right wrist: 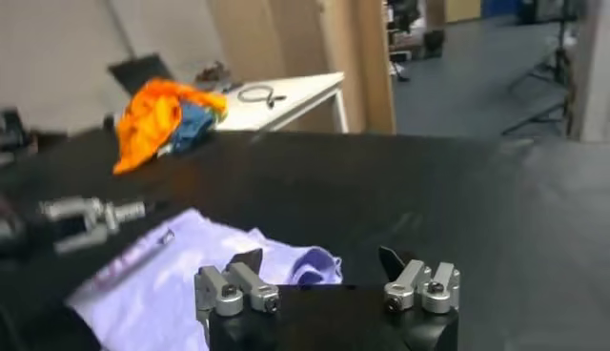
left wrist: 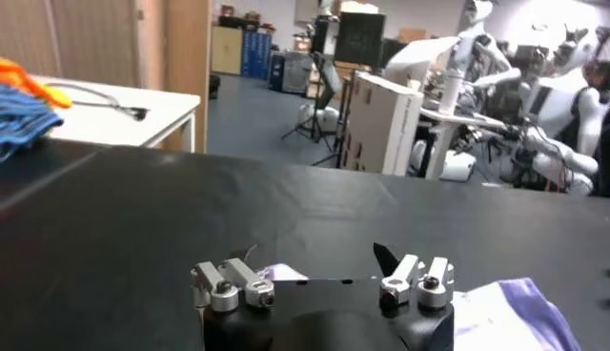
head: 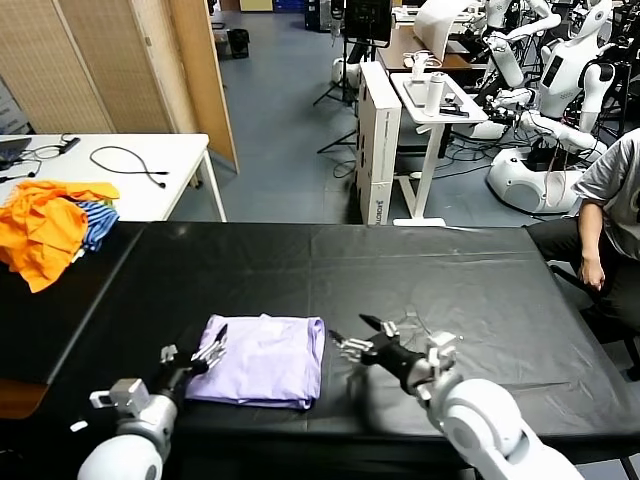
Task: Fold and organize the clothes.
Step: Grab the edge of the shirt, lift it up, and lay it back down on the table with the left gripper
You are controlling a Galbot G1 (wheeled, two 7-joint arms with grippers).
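**Folded shirt lies between two open grippers, closer to the left one**

The pale lavender thin-fabric T-shirt [head: 262, 361] lies folded into a compact rectangle on the black-covered table [head: 470, 280], near the robot's front edge. The left gripper [head: 205, 355], jaws spread wide and holding nothing, sits at the shirt's left edge, touching or just beside it. The right gripper [head: 357, 338], equally wide and empty, hovers just off the shirt's right edge, with bare table under it. The bundle's long side appears to run left to right between them. The left arm is judged the nearer, so any next nudge or pickup probably favours it.
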